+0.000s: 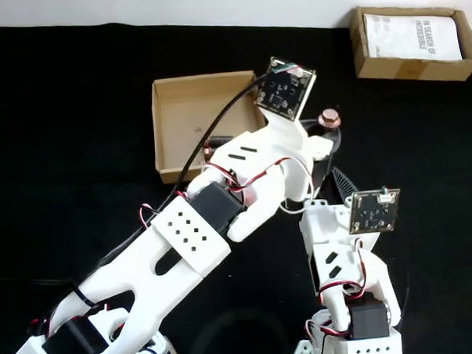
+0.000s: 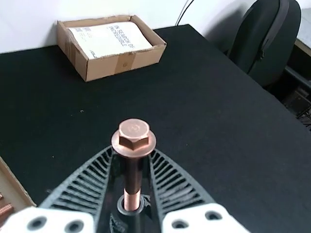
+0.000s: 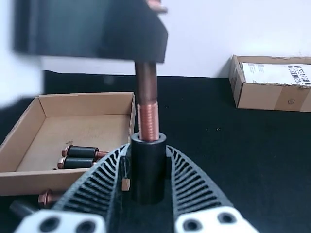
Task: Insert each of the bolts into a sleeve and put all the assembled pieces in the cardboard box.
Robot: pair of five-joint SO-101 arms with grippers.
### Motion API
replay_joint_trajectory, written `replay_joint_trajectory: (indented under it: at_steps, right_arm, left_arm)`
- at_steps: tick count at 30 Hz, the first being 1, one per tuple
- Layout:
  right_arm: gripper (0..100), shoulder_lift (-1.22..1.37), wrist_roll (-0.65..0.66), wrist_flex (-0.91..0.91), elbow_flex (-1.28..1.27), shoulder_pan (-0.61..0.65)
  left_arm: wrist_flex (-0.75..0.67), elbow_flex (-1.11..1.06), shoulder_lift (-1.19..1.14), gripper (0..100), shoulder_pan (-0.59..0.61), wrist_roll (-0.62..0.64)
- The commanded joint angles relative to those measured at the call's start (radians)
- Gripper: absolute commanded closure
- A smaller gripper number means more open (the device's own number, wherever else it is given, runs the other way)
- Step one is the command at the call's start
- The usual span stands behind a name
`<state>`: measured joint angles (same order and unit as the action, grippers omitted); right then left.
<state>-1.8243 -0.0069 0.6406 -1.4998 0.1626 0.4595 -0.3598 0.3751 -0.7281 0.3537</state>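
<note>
Cardboard box (image 1: pixel 185 116): open, at eleven o'clock from the table's middle in the high view. Two assembled pieces (image 3: pixel 80 158) lie side by side on its floor.
Loose bolt (image 3: pixel 48 197): on the black table (image 1: pixel 76 113), just outside the box's near wall.
Left gripper (image 2: pixel 133 156): pinching a copper bolt (image 2: pixel 133 138) by the shank, head up, at three o'clock of the cardboard box.
Right gripper (image 3: pixel 147 156): beneath the left one, clamped on an upright black sleeve (image 3: pixel 148 167). The bolt's threaded end meets the sleeve's mouth.
Second box (image 1: pixel 407 69): at two o'clock in the far corner, holding a printed sheet (image 1: pixel 414 36), well apart from both arms.
</note>
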Motion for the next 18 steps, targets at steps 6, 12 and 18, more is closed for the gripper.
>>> replay_joint_trajectory:
  at_steps: [6,12,18]
  right_arm:
    - [99.1,-0.008,-0.003,-0.022,0.004,0.007]
    - [99.1,-0.008,-0.003,-0.022,0.004,0.005]
    - [99.1,-0.008,-0.005,-0.022,0.004,0.005]
  left_arm:
    - [0.051,-0.042,0.001,99,-0.015,0.006]
    - [0.063,-0.105,0.007,98,0.008,0.003]
    - [0.299,-0.03,0.008,78,0.002,0.009]
